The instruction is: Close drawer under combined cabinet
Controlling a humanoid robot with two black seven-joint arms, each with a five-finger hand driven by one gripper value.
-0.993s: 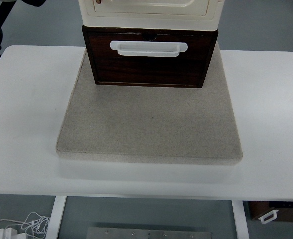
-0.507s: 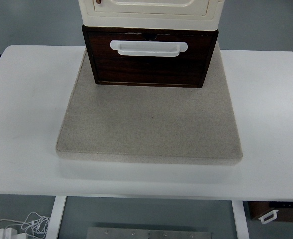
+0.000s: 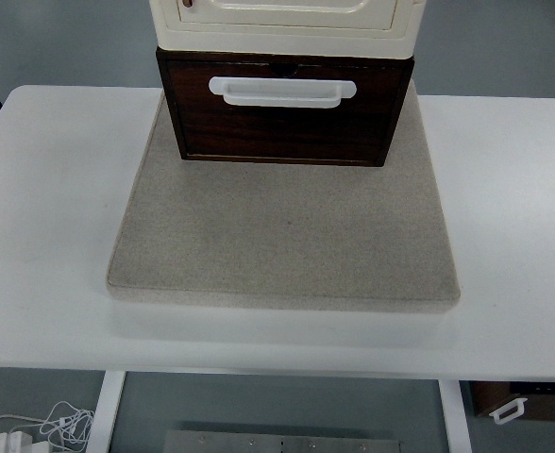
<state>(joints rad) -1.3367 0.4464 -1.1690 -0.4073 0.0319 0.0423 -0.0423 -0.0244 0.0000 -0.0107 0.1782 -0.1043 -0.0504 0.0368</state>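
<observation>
Dark drawer (image 3: pixel 282 123) with white handle (image 3: pixel 281 91) sits under cream cabinet (image 3: pixel 285 24).

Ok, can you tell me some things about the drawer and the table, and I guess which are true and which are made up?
1. The drawer is dark brown wood. True.
2. Its handle is black. False: the handle is white.
3. A robot hand is pushing the drawer. False: no hand or arm shows in the picture.
4. The cabinet on top of the drawer is cream coloured. True.
5. The drawer stands on a grey mat that lies on the white table. True.
6. A cup stands on the mat in front of the drawer. False: nothing stands there.
</observation>
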